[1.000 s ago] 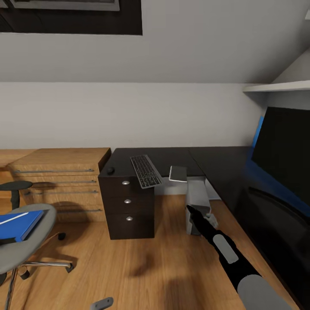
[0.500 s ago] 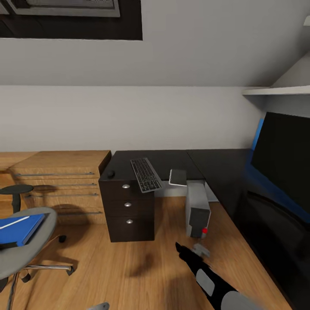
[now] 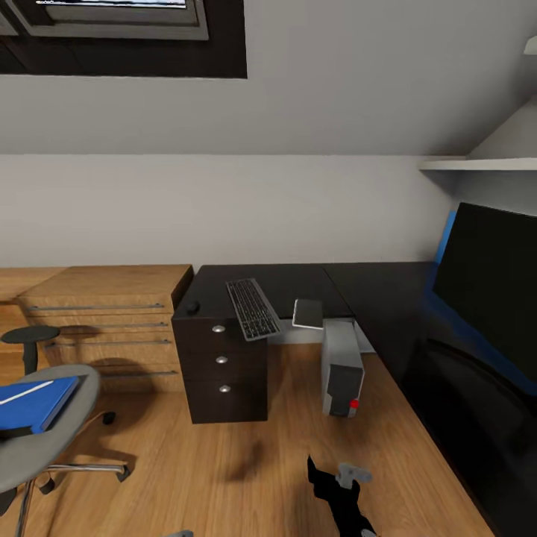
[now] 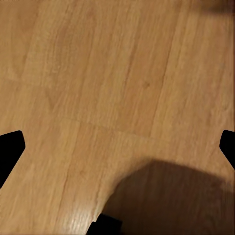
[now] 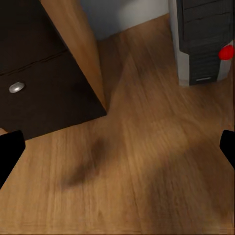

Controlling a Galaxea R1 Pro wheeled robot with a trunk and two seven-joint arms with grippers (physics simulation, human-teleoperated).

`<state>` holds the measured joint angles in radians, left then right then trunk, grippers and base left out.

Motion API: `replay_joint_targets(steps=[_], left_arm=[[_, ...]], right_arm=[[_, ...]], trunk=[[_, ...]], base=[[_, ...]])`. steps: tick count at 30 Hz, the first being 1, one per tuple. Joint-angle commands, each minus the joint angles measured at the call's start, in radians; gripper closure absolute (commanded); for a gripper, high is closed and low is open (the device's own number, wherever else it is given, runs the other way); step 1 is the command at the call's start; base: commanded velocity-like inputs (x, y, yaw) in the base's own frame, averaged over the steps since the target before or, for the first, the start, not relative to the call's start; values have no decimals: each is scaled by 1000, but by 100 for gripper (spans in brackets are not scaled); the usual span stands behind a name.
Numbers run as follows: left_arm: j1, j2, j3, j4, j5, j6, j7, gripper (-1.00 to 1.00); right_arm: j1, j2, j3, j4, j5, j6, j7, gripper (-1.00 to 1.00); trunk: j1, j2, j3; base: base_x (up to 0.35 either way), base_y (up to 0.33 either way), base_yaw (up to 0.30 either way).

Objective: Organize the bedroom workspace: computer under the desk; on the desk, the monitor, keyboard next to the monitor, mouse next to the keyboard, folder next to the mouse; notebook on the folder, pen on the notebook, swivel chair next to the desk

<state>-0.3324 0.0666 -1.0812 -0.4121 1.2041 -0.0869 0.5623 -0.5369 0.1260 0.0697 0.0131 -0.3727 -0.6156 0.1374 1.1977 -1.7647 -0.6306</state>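
Attic bedroom, light wood floor (image 3: 224,477), black desk (image 3: 298,280) along the wall.
Left to right: folder (image 3: 33,403) on swivel chair (image 3: 45,440), thin, stiff, likely slippery, best pinched at an edge; keyboard (image 3: 252,308) overhanging; computer (image 3: 341,369) underneath; right gripper (image 3: 328,477) spread, empty.

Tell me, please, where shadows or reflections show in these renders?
Head view: a soft dark shadow on the wooden floor before the drawers; the glossy desk mirrors the blue wall panel. Left wrist view: a broad shadow across the planks. Right wrist view: a blurred shadow beside the computer.
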Motion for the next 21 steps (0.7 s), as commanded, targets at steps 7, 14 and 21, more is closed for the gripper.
replay_joint_targets(steps=[7,14,21], left_arm=[[0,5,-5,0,8,-11,0,-100],[-1,2,15,1,8,-11,-1,-100],[-1,0,24,2,9,-9,-5,-100]], right_arm=[[93,-2,9,9,5,-20,4,-100],[104,-2,10,9,9,-21,1,-100],[107,-1,9,10,8,-26,0,-100]], trunk=[[-27,49,21],[-54,98,43],[-81,147,65]], base=[[0,0,0],[0,0,0],[0,0,0]])
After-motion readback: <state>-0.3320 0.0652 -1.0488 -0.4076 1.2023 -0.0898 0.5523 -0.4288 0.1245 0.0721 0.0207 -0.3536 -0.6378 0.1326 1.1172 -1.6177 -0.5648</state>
